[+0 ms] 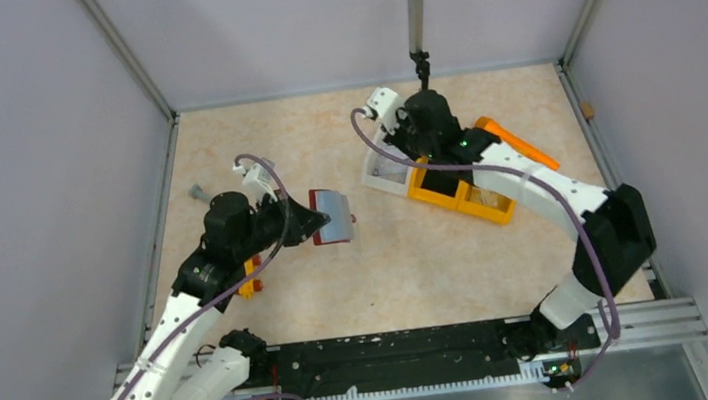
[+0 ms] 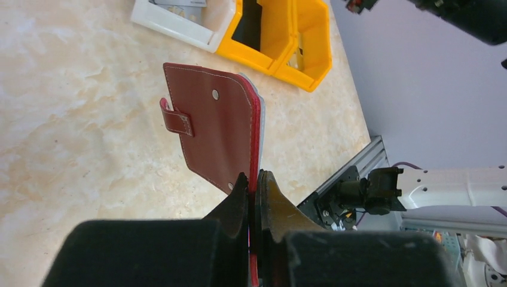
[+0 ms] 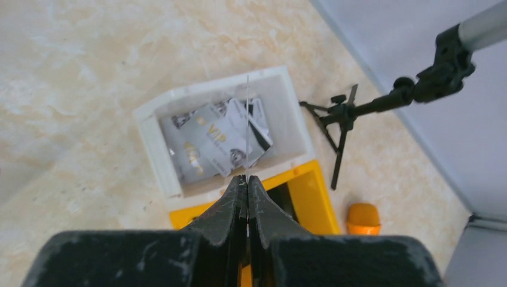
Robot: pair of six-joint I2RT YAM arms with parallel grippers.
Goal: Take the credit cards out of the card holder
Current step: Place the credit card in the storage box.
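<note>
My left gripper [image 2: 254, 179] is shut on the lower edge of the dark red card holder [image 2: 215, 125] and holds it above the table, snap tab to the left. A pale edge of its inner sleeves shows along its right side. In the top view the card holder [image 1: 333, 240] sticks out of the left gripper [image 1: 310, 223] with a grey face up. My right gripper [image 3: 246, 179] is shut on a thin credit card [image 3: 247, 119], seen edge-on, above the white tray [image 3: 149, 143]. Several cards [image 3: 209, 143] lie in the tray.
A yellow-orange divided bin [image 1: 461, 198] stands against the white tray [image 1: 379, 175] under the right arm. An orange piece [image 3: 363, 218] lies beside the bin. A black tripod stand [image 3: 359, 107] is at the back. A small grey object [image 1: 197, 192] lies far left.
</note>
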